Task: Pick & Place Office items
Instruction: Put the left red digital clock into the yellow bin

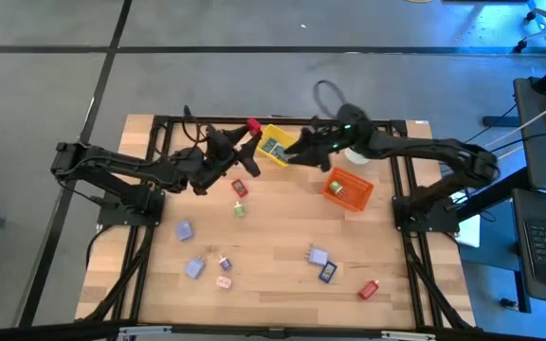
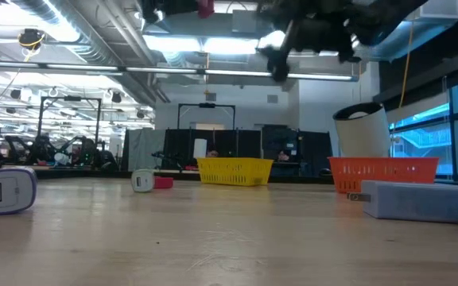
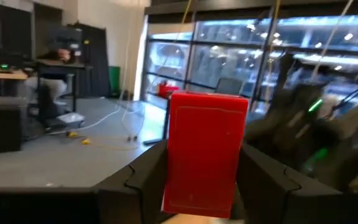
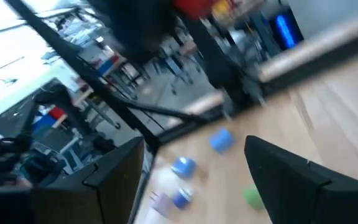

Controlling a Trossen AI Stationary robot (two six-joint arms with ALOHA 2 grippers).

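My left gripper (image 1: pixel 245 134) is raised over the table's far middle, shut on a red block (image 3: pixel 205 152), one of the office items, just left of the yellow bin (image 1: pixel 273 145). My right gripper (image 1: pixel 294 154) hovers open by the yellow bin's right side, and its fingers (image 4: pixel 104 180) have nothing between them. More small items lie flat on the wood: red (image 1: pixel 238 188), green (image 1: pixel 240 209), lavender (image 1: pixel 184 230), dark blue (image 1: pixel 327 273) and another red (image 1: pixel 369 290). My left gripper pinches the red block by two opposite sides (image 3: pixel 174 186) between its two fingers (image 3: pixel 138 180). The block's far end (image 3: pixel 207 106) sticks out past the fingertips. The fingers lie about level, pointing toward the table's far right. The block is lifted clear of the table, seen high up as the red block (image 2: pixel 205 8).
The orange bin (image 1: pixel 347 189) stands right of the yellow bin, and a white roll (image 2: pixel 362 131) stands behind it under my right arm. A lavender block (image 2: pixel 410 199) and a white piece (image 2: pixel 5 191) lie near the low camera. Bare wood lies at the table's near middle.
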